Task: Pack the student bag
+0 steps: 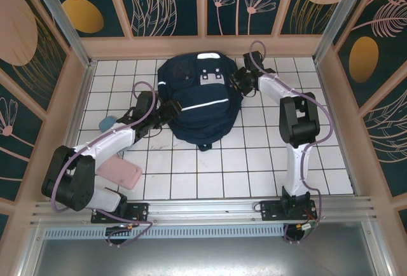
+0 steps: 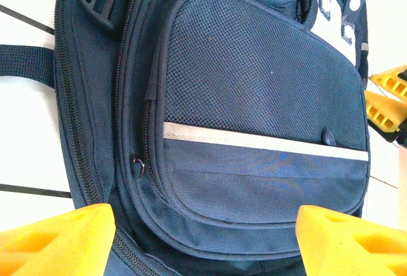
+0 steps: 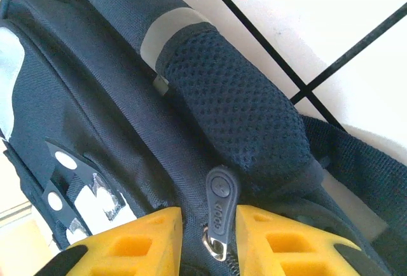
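Observation:
The student bag (image 1: pixel 197 98) lies flat on the white tiled table, navy with a white stripe and grey patches near its top. My left gripper (image 1: pixel 168 107) hovers at its left side. In the left wrist view it (image 2: pixel 203 225) is open wide over the mesh front pocket (image 2: pixel 254 85), with nothing between its yellow fingers. My right gripper (image 1: pixel 236 80) is at the bag's upper right. In the right wrist view it (image 3: pixel 208 225) straddles a dark rubber zipper pull (image 3: pixel 221 203). The right finger touches the pull, a small gap remains on the left, and the jaws stand narrowly open.
A pink flat case (image 1: pixel 119 171) lies near the left arm's base, and a small light-blue object (image 1: pixel 107 122) sits left of the bag. A black strap (image 3: pixel 356 161) trails onto the tiles. Patterned walls (image 1: pixel 76 79) enclose the table on three sides.

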Controlling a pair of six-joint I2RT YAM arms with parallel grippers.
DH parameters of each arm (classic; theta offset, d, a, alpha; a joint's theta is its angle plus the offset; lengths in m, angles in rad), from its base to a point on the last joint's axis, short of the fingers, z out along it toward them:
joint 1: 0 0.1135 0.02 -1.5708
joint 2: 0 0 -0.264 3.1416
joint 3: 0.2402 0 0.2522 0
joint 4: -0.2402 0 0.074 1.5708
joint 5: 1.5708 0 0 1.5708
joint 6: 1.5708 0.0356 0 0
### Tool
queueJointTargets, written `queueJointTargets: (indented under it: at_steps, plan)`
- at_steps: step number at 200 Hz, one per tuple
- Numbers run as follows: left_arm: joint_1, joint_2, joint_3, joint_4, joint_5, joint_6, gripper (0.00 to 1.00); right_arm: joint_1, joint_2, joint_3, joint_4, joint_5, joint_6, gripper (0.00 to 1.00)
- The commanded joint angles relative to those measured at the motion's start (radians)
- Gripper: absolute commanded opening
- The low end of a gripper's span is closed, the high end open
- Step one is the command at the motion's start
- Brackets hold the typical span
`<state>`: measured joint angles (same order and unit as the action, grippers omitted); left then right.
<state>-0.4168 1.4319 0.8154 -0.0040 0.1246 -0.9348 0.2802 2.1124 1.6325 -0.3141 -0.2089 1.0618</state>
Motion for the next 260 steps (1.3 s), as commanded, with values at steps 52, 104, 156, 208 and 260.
queueJointTargets:
  at_steps: [52,104,156,208,260]
  plan:
    - [0.004,0.007,-0.012,0.014,0.010,0.025,0.76,-0.001,-0.001,-0.017,0.024,-0.030,0.086,0.30]
    - [0.004,-0.003,-0.019,0.012,0.004,0.027,0.76,-0.005,0.054,0.036,-0.001,-0.012,0.096,0.29]
    - [0.004,0.001,-0.012,0.012,0.003,0.028,0.76,-0.006,0.108,0.068,-0.039,0.011,0.126,0.27]
    - [0.004,0.012,-0.008,0.024,0.019,0.034,0.76,-0.007,0.147,0.092,-0.093,0.042,0.115,0.05]
    - [-0.007,0.053,0.022,0.099,0.082,0.058,0.75,-0.005,-0.024,-0.076,-0.043,0.034,0.030,0.00]
